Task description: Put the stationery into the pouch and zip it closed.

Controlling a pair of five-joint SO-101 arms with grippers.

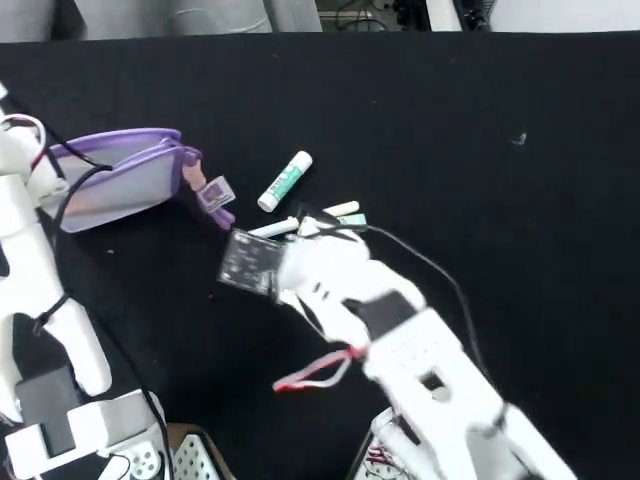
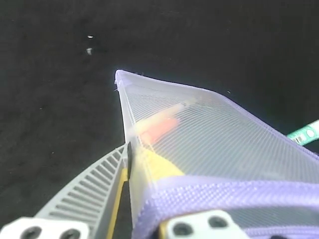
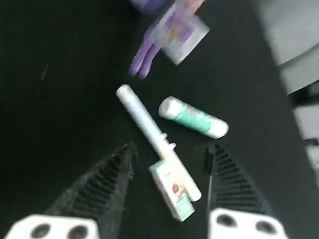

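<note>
The left gripper (image 2: 135,159) is clamped on the rim of the mesh pouch (image 1: 120,180), far left; beside it lies the glue stick (image 1: 285,181), then the pen (image 3: 149,127) and eraser box (image 3: 172,191), touching; the right gripper (image 3: 171,147) gapes wide and empty, hovering over those 2; closing lower down could pinch both, and 1 may squirt free.

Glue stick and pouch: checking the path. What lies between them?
In the high view, a small tag on a purple strap lies between pouch and glue stick.

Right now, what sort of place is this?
Probably a robotics lab bench: a black-covered table, white left arm and right arm standing at it, a purple pouch and stationery as test objects.
</note>
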